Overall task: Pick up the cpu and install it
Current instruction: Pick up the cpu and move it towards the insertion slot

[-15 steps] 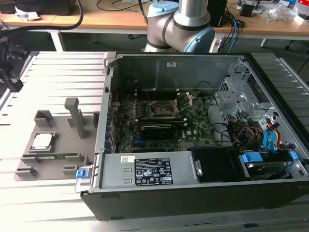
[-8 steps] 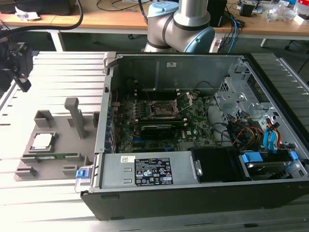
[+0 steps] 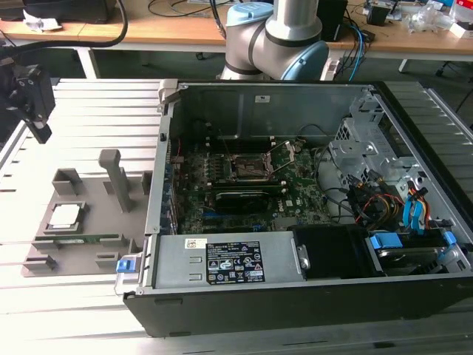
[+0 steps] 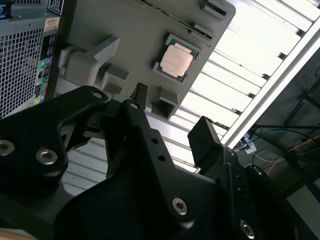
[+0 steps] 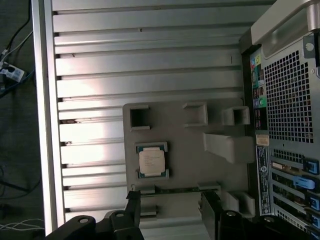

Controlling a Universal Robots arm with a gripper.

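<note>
The cpu (image 3: 65, 216), a small flat square chip with a silvery top, lies in a shallow seat on the grey fixture plate (image 3: 92, 248) at the exterior view's left. It also appears in both wrist views, cpu (image 4: 176, 61) and cpu (image 5: 151, 162). My black gripper (image 3: 35, 122) hangs well above the table, up and to the left of the fixture, clear of the chip. Its fingers (image 5: 133, 207) stand apart and open, with nothing between them; gripper (image 4: 172, 117), gripper (image 5: 171, 212). The black metal-framed socket (image 3: 249, 166) sits on the motherboard inside the open case.
The open computer case (image 3: 295, 288) lies on the slatted aluminium table (image 3: 81, 103), right of the fixture. Upright grey posts (image 3: 112, 177) rise from the fixture near the cpu. The arm's base (image 3: 273, 41) stands behind the case. Cables and drive bays (image 3: 399, 207) fill the case's right side.
</note>
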